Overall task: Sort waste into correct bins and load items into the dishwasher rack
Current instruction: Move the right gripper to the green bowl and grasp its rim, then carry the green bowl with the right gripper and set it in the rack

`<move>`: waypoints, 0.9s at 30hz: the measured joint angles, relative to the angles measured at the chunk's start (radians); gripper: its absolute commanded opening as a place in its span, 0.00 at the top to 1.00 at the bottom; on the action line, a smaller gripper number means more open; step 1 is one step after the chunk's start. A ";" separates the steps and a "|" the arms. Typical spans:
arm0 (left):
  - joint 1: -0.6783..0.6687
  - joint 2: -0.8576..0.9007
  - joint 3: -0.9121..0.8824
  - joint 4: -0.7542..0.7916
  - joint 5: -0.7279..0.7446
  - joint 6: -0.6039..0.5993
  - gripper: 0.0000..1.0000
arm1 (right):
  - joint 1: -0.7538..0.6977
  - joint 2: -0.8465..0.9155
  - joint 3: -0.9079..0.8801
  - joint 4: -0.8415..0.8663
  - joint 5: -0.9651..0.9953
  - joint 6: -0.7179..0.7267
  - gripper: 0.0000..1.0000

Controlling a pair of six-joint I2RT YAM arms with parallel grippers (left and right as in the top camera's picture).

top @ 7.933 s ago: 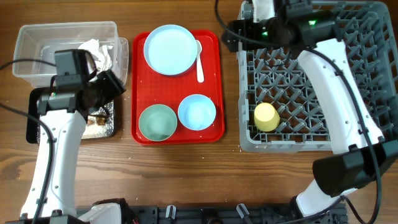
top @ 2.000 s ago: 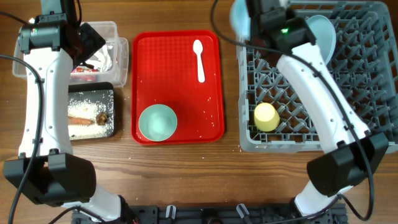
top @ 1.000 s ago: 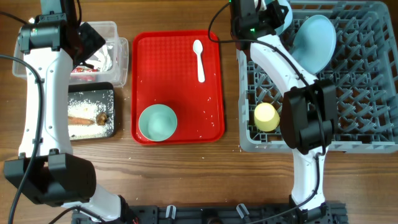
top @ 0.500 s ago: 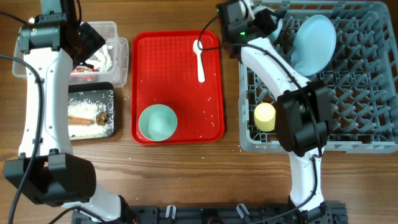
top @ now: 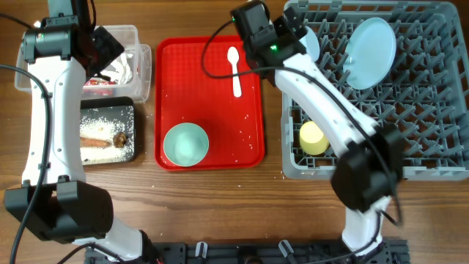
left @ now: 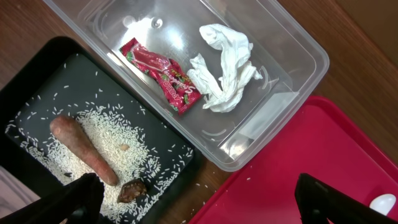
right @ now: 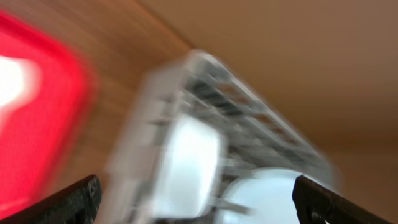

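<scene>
The grey dishwasher rack (top: 410, 125) holds the pale blue plate (top: 370, 44) on edge, a pale blue bowl (top: 309, 42) at its back left and the yellow cup (top: 313, 137). My right gripper (top: 287, 31) is open and empty by the rack's back left corner; its wrist view (right: 199, 199) is blurred. A mint bowl (top: 185, 144) and the white spoon (top: 234, 70) lie on the red tray (top: 212, 95). My left gripper (left: 202, 202) is open and empty above the clear tub (left: 298, 56), which holds the wrapper (left: 163, 74) and tissue (left: 227, 65).
The black tray (left: 37, 81) holds the carrot, the dark lump (left: 132, 191) and scattered rice (left: 134, 158). Loose rice grains lie on the red tray and on the wood beside it. The table's front strip holds a black rail with clamps.
The plate and blue bowl have gone from the red tray into the rack. My right gripper has drawn back left out of the rack, empty. My left arm has risen and moved over the tub.
</scene>
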 measured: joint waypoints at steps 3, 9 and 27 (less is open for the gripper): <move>0.000 0.000 0.000 0.000 0.000 0.000 0.00 | 0.032 -0.083 0.003 -0.120 -0.500 0.153 0.10; 0.000 0.000 0.000 0.000 0.000 0.000 0.00 | 0.078 -0.041 -0.194 -0.106 -0.948 0.480 0.42; 0.000 0.000 0.000 0.000 0.000 0.000 0.00 | 0.168 0.074 -0.334 -0.015 -0.990 0.840 0.96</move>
